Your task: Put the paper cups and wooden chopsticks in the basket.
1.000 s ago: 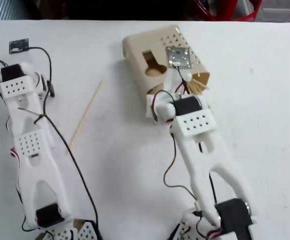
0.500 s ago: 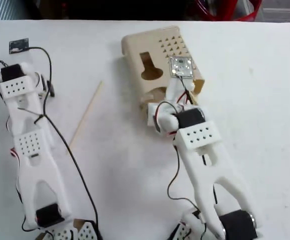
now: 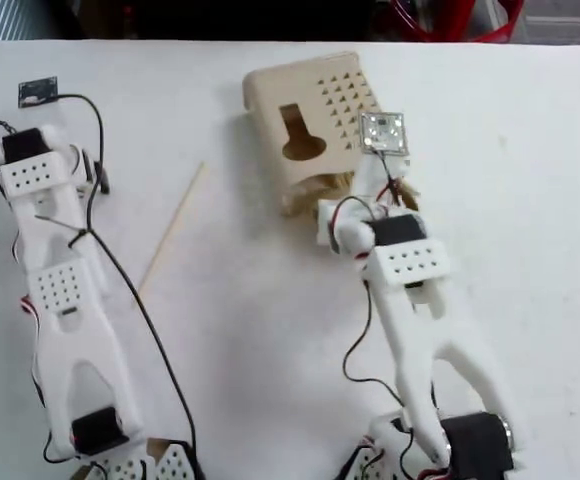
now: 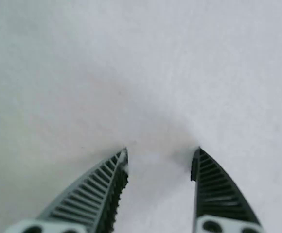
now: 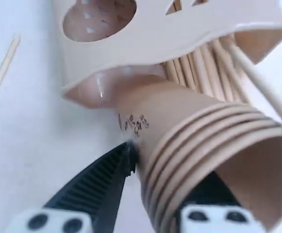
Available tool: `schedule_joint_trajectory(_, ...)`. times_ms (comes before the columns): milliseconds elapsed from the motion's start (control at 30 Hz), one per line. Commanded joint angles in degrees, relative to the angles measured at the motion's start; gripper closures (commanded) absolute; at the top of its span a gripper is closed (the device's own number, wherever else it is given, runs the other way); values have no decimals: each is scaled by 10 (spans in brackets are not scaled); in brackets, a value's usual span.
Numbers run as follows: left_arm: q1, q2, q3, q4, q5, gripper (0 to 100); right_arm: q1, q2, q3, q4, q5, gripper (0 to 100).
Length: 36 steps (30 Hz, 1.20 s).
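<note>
right hand (image 5: 166,171) shifted rightward, paper cups (image 5: 189,128) carried along

Basket (image 3: 310,110): beige moulded plastic, matt, smooth, pierced with triangular holes; paper cups (image 5: 194,141), nested at the basket's mouth: brown kraft paper, matt, rolled rims standing as ridges, small dark print on the wall; wooden chopsticks (image 5: 204,63), inside the basket: pale bare wood, no gloss; single chopstick (image 3: 173,228), lying apart from the basket: same pale wood; table (image 3: 530,150): white, matt, smooth; left gripper (image 4: 160,156) and right gripper (image 5: 165,170): dark ribbed plastic fingers on white plastic mounts; arms (image 3: 55,290): white matt plastic shells, perforated panels.
</note>
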Motion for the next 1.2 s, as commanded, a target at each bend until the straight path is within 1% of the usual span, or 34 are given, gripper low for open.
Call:
schedule_joint_trajectory(0, -3, 4, -8, -9, 3, 786, 60, -116, -14, 58, 111, 983)
schedule_joint_trajectory(33, -3, 4, -8, -9, 3, 786, 81, -155, -22, 92, 128, 980)
schedule_joint_trajectory(100, -3, 4, -8, -9, 4, 786, 125, -237, -48, 159, 192, 979)
schedule_joint_trajectory(167, -3, 4, -8, -8, 4, 786, 184, -307, -76, 218, 287, 980)
schedule_joint_trajectory(233, -3, 4, -8, -8, 4, 786, 259, -351, -86, 252, 387, 980)
schedule_joint_trajectory(300, -3, 4, -8, -8, 4, 786, 337, -352, -66, 246, 492, 979)
schedule_joint_trajectory(333, -3, 4, -8, -8, 4, 786, 369, -338, -47, 218, 536, 979)
schedule_joint_trajectory(367, -3, 4, -8, -8, 4, 786, 392, -319, -33, 185, 556, 979)
schedule_joint_trajectory(467, 0, 4, -8, -9, 3, 786, 430, -238, -13, 92, 567, 976)
schedule_joint_trajectory(567, 0, 4, -8, -9, 3, 786, 422, -141, -14, 39, 569, 966)
schedule_joint_trajectory(633, 0, 4, -8, -9, 2, 786, 408, -87, -14, 21, 569, 921)
schedule_joint_trajectory(733, 0, 4, -8, -9, 2, 786, 393, -27, -19, 2, 569, 823)
schedule_joint_trajectory(800, 1, 4, -8, -9, 2, 786, 381, 1, -22, 1, 569, 773)
schedule_joint_trajectory(900, 1, 4, -8, -9, 2, 786, 376, 12, -32, 10, 569, 740)
schedule_joint_trajectory(967, 1, 4, -8, -9, 2, 786, 379, 4, -49, 34, 569, 731)
schedule_joint_trajectory(1067, 4, 4, -8, -11, 2, 786, 376, -27, -84, 96, 564, 731)
schedule_joint_trajectory(1167, 7, 4, -8, -12, 2, 786, 332, -83, -98, 136, 563, 731)
